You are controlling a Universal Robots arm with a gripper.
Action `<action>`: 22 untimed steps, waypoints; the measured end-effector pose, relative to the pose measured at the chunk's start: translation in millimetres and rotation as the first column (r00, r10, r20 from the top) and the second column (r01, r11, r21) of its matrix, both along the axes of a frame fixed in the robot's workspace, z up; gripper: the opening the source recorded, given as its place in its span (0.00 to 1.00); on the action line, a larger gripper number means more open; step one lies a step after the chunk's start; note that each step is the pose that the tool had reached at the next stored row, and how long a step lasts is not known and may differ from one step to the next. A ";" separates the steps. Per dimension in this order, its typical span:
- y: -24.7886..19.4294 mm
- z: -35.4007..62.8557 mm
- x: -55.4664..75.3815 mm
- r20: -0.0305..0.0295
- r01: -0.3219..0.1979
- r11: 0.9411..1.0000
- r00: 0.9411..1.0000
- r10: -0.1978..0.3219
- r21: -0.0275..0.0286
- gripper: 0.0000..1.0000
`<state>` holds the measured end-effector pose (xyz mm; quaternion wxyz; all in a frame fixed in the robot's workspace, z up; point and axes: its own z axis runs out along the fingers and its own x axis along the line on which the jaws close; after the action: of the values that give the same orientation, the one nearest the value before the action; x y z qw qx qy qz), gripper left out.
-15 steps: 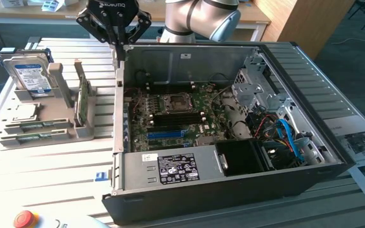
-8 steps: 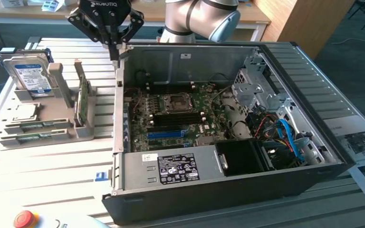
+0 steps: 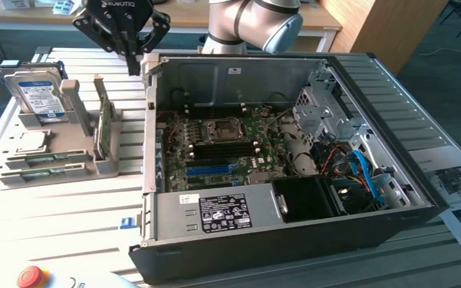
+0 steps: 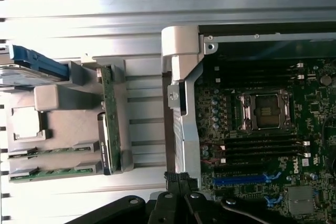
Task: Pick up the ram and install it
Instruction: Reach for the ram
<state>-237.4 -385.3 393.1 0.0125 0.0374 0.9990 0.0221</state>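
The black two-fingered hand (image 3: 134,65) is seen closed on nothing, held over one corner of the open black metal computer case (image 3: 295,246), which is set on the slatted aluminium table (image 3: 38,216). The ram (image 3: 48,158), a slim green circuit-board stick, is stood on edge in a slot of the grey plastic holder (image 3: 72,102) beside the case, well apart from the hand. A second like stick (image 3: 40,174) is stood just beside it. A taller green card (image 3: 102,123) is stood on edge in the same holder.
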 end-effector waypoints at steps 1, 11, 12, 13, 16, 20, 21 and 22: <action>0.3 0.0 -2.1 0.000 0.000 1.000 1.000 0.000 0.000 0.10; 2.4 0.0 -22.8 0.000 0.000 1.000 1.000 0.000 0.000 0.10; 2.6 0.0 -24.8 0.000 0.000 1.000 1.000 0.000 0.000 0.10; 2.8 0.0 -26.9 0.000 0.000 1.000 1.000 0.000 0.000 0.10; 3.4 0.0 -33.2 0.000 0.000 1.000 1.000 0.000 0.000 0.10; 4.1 0.0 -41.6 0.000 0.000 1.000 1.000 0.000 0.000 0.10; 4.2 0.0 -43.8 0.000 0.000 1.000 1.000 0.000 0.000 0.10; 4.4 0.0 -46.1 0.000 0.000 1.000 1.000 0.000 0.000 0.10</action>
<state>-283.5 -380.9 393.2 0.0125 0.0374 0.9990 0.0221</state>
